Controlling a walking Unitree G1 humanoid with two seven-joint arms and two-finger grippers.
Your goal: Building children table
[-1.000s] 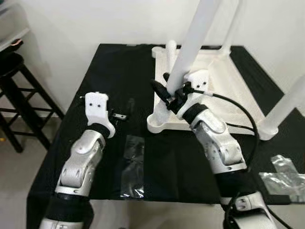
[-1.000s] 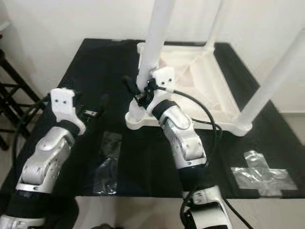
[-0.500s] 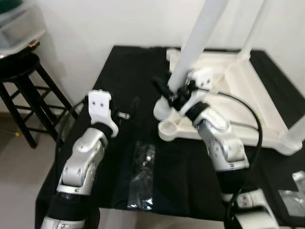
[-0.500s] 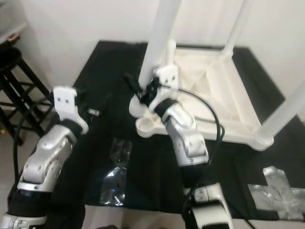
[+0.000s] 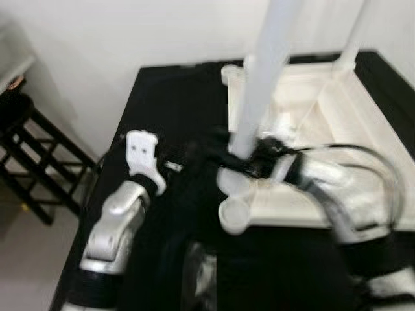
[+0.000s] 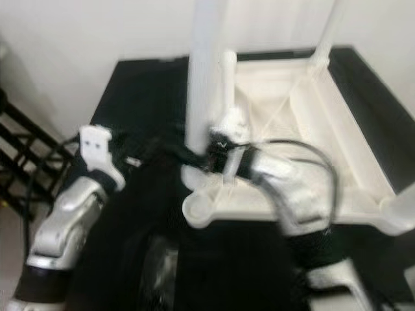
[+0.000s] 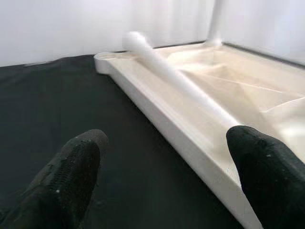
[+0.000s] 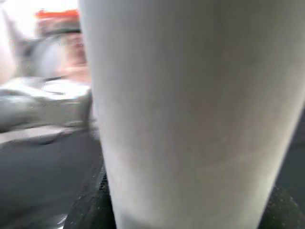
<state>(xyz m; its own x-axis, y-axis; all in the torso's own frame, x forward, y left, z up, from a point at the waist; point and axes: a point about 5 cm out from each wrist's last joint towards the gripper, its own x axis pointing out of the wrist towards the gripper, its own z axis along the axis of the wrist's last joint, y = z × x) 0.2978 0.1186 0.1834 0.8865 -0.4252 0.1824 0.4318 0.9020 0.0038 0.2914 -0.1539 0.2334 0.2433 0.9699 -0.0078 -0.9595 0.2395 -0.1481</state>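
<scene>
The white table top (image 5: 324,129) lies upside down on the black surface (image 5: 168,97), filling the centre and right of the left eye view, and one empty round socket (image 5: 233,216) sits at its near corner, low in the middle of the frame. Just above that socket stands the white leg (image 5: 262,78), long axis near upright, running from mid-frame out through the top edge. The right claw (image 5: 241,162) reaches in from the right and closes around the leg's lower end; in the right wrist view the leg (image 8: 190,105) sits hard against the camera with a black fingertip (image 8: 88,210) hugging its base, so it grips the leg. My read: the foot of the leg sits just up-frame of the open socket, not in it, though the blur keeps me from being sure. The left claw (image 7: 162,176) hovers at centre left, beside the table top's rim, fingers spread wide and holding nothing. A loose leg (image 7: 176,81) lies flat inside the tray ahead of it. The right arm is plainly the nearer one for seating this leg
</scene>
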